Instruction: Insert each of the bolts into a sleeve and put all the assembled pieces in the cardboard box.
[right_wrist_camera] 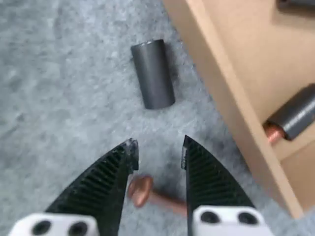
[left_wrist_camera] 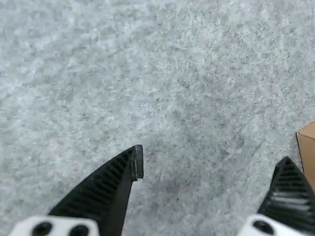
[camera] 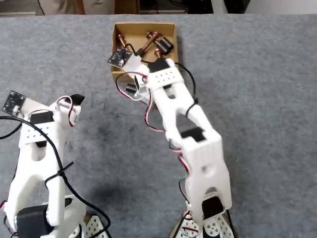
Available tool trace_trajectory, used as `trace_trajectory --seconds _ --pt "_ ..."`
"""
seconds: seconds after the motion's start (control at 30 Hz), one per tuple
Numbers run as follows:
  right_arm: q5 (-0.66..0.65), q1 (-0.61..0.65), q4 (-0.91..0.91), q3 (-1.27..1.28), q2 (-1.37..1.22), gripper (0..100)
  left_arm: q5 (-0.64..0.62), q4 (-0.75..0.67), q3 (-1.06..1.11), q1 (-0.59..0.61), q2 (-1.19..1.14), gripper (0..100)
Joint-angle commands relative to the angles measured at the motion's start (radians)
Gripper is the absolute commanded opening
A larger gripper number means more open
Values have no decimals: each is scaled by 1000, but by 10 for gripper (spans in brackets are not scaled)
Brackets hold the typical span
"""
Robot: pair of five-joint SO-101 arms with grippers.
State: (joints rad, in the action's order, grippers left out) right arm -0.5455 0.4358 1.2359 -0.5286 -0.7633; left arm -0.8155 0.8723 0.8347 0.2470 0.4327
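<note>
Left gripper (left_wrist_camera: 211, 155): claw released, fingers spread wide over bare grey worktop (camera: 257, 74) at the left, about midway between the near and far edges. Its wrist view catches one corner of the cardboard box (left_wrist_camera: 307, 147), which the high view places well apart from it.

Right gripper (right_wrist_camera: 159, 145): claw released, grasping nothing, at mid-worktop just short of the box's near wall.

Right wrist view, loose items: 1 bolt (right_wrist_camera: 152, 195), copper-coloured with a round head, lying flat between the spread fingers. Part of its shaft is hidden behind one finger, and contact cannot be judged. Beyond it is 1 sleeve (right_wrist_camera: 153, 73), a plain dark cylinder on its side, just beside the box wall. The high view hides the bolt under the arm.

Cardboard box (camera: 143, 25): 1, open-topped, at the middle of the far edge. It holds assembled pieces (camera: 148, 40), copper ends showing out of dark sleeves. At least two are visible; the arm covers the near part, so the count is uncertain.
</note>
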Motion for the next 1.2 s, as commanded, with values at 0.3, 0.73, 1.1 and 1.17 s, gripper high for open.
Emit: trace_trajectory --seconds 0.3,0.73,1.1,1.17 --pt "-141 42 397 -1018 -521 146 -8 -52 18 -89 15 392" --pt "-144 88 364 -1136 -605 146 -5 -54 49 -84 10 392" --pt "-186 102 361 -1066 -641 145 -5 -54 51 -84 5 392" --pt "-181 90 361 -1050 -645 144 -5 -54 51 -84 5 392"
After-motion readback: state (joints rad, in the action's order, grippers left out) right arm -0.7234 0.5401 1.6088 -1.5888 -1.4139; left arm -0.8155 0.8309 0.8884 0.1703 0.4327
